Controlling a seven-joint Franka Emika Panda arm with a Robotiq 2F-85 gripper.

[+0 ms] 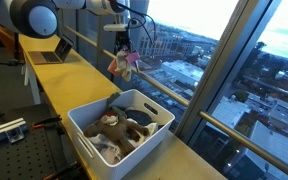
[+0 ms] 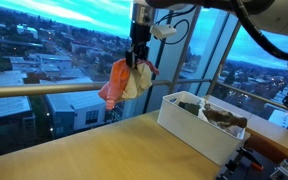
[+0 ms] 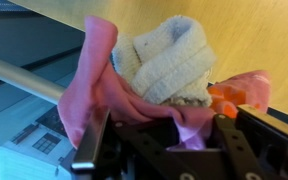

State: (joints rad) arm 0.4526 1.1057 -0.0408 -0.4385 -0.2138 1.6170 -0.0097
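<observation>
My gripper (image 2: 138, 60) hangs high above the wooden table, shut on a soft toy (image 2: 124, 80) of pink cloth with a cream knitted part and a bit of orange. In an exterior view the soft toy (image 1: 123, 64) dangles below the gripper (image 1: 123, 44), well clear of the tabletop. The wrist view shows the pink cloth (image 3: 89, 85) pinched between the jaws, with the cream knitted part (image 3: 171, 62) and an orange piece (image 3: 227, 98) bulging out beyond them. The toy is some way from the white bin.
A white plastic bin (image 1: 87, 132) with several plush toys (image 1: 119, 130) in it stands on the wooden table (image 1: 72, 78); it shows as the bin (image 2: 189, 128) in both exterior views. A laptop (image 1: 54, 53) sits at the far end. Window glass and a handrail (image 2: 34, 90) run along the table's edge.
</observation>
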